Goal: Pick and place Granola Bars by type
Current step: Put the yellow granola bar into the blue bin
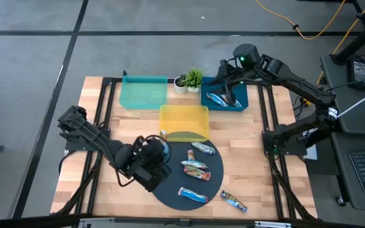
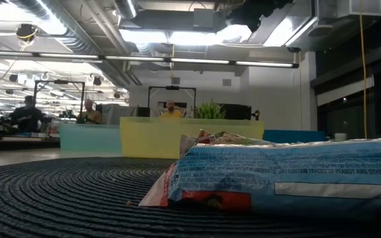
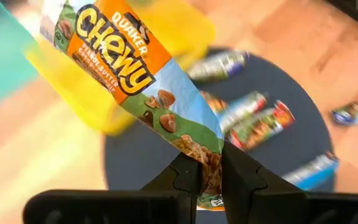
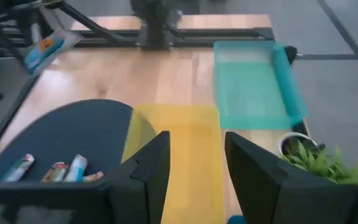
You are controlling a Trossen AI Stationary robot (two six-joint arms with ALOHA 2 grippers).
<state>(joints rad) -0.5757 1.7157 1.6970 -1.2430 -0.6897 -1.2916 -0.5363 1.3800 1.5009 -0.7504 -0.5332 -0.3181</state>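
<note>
Left claw (image 3: 209, 180): clamped on a bar (image 3: 129, 81) by one end.
Tip: lift clear, then carry to its matching tray (image 1: 184, 118).
Right claw (image 4: 194, 168): open, waiting above the trays.

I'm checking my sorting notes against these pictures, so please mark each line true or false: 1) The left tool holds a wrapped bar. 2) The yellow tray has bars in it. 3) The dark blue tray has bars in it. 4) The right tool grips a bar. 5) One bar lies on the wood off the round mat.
1) True: the left tool pinches an orange-and-blue Quaker Chewy foil bar.
2) False: the yellow plastic tray shows none.
3) True: the dark blue tray holds bars.
4) False: the right tool is open, holding nothing.
5) True: a blue foil bar lies beside the dark round mat.
</note>
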